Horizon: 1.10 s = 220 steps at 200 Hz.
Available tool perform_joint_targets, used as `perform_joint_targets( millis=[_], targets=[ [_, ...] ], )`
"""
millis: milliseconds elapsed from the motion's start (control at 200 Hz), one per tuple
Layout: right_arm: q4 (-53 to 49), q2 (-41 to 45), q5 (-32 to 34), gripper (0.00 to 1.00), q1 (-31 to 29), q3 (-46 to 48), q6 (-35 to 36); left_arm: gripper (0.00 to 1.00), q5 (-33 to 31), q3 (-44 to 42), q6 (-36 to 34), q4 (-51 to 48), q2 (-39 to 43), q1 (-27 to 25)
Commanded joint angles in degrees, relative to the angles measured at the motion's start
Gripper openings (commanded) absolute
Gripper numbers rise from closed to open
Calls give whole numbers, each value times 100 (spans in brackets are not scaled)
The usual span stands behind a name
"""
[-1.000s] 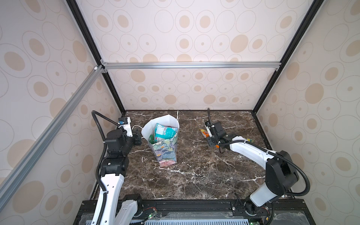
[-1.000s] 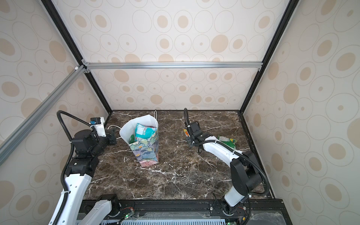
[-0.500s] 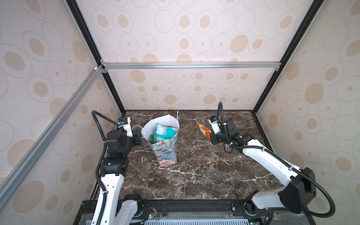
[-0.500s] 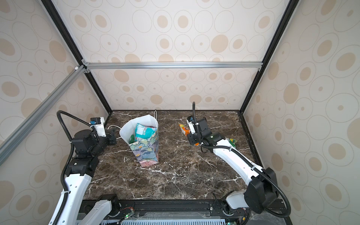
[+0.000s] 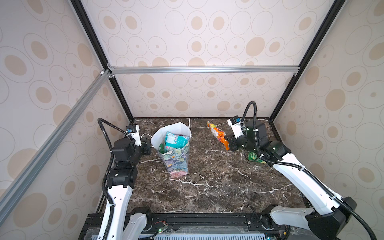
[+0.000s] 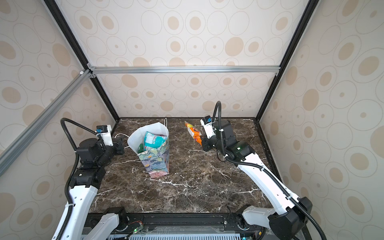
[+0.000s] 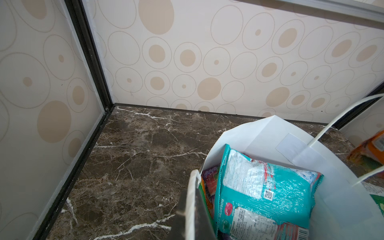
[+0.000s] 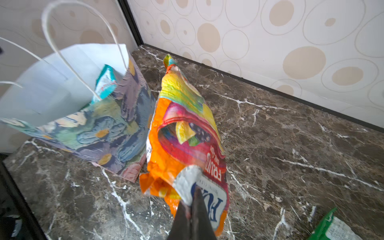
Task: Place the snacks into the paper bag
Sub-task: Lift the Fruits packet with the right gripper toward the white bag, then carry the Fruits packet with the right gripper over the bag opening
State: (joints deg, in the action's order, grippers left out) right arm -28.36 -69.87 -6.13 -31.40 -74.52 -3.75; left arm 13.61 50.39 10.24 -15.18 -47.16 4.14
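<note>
Item: orange packet (image 5: 217, 133), bound for the paper bag (image 5: 176, 164).
In both top views: packet held up to the right of the bag, which stands on the counter (image 5: 218, 187) with a teal packet (image 5: 176, 141) inside. Left wrist: my left fingers (image 7: 179, 224) are clamped on the bag's rim, probably to steady its mouth. Right wrist: my right fingers (image 8: 200, 218) pinch the orange packet's end so that it can enter lengthwise.

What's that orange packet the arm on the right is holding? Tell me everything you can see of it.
The orange packet is a flat, glossy, crinkled plastic pouch: orange with a red-pink band, yellow and green fruit pictures, the word FRUITS and a white-and-blue logo. The right hand is shut on its logo end; nothing else touches it. It looks held clear of the marble table and, in both top views, sits right of the paper bag with a clear gap.
</note>
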Motion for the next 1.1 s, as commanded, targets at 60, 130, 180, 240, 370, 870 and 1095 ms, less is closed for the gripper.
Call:
perform_joint_targets(
  millis=[60, 130, 180, 240, 370, 870, 1095],
  targets=[
    [141, 151, -297, 0, -222, -450, -3, 0, 39, 91, -66, 28, 75, 34],
    [78, 97, -323, 0, -400, -624, 51, 0, 40, 93, -71, 35, 75, 34],
    [79, 54, -250, 0, -541, -731, 124, 0, 41, 92, -67, 28, 75, 34],
    [76, 25, -212, 0, -651, -886, 170, 0, 45, 98, -70, 32, 84, 32],
    [120, -50, -217, 0, -816, -1204, 300, 0, 37, 85, -66, 30, 84, 30],
    [-88, -1000, -195, 0, -1624, -2625, 819, 0, 65, 90, -57, 41, 93, 34],
    [-122, -1606, -115, 0, -2068, -3264, 1020, 0, 52, 85, -50, 41, 115, 34]
  ],
)
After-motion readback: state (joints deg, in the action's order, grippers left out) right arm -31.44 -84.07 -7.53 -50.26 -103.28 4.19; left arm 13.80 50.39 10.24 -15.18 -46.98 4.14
